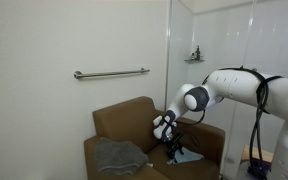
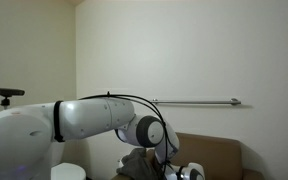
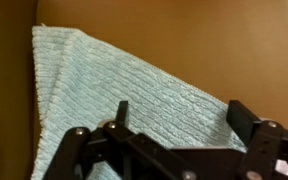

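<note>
Holds the gripper (image 3: 178,112) wide open and empty just above a light blue cloth (image 3: 104,80). Shows that cloth spread flat on the brown armchair (image 1: 124,120) seat, near a crumpled grey towel (image 1: 119,155).

Brown sofa (image 1: 124,118), carrying two cloths.
Grey towel (image 1: 119,157) lies crumpled over one armrest. Light blue ribbed towel (image 3: 114,85) lies spread flat on the brown upholstery, apart from the grey one.
</note>
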`<state>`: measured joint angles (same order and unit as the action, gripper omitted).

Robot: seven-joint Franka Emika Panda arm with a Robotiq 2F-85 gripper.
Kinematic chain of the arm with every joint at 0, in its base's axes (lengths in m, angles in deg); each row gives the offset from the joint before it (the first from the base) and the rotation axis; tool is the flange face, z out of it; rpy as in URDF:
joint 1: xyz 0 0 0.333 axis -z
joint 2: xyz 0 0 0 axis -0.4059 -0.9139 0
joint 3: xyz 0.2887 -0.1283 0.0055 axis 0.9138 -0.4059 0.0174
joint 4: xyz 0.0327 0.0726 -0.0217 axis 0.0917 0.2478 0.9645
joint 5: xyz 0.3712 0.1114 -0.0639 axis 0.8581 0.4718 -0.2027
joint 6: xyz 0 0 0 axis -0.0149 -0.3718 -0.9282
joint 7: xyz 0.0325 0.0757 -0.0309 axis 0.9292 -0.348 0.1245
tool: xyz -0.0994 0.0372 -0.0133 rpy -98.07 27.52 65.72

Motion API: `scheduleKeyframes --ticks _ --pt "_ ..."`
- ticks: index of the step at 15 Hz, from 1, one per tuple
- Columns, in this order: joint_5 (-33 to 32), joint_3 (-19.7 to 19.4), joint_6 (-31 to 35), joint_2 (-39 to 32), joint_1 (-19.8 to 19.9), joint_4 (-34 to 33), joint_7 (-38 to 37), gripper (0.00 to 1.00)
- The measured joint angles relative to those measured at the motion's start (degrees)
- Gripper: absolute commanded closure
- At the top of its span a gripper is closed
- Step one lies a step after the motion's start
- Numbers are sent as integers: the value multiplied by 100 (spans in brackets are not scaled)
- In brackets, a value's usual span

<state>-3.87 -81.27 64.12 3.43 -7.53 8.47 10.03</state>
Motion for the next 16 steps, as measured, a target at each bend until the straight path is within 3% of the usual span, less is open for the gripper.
scheduleKeyframes --ticks 7,13,14,16 --pt "276 305 768 5 101 -2 842 0" --pt "409 644 963 9 305 -3 1863 0" --pt "425 699 963 9 348 -3 2034 25" --pt "449 757 959 10 403 -3 2274 32"
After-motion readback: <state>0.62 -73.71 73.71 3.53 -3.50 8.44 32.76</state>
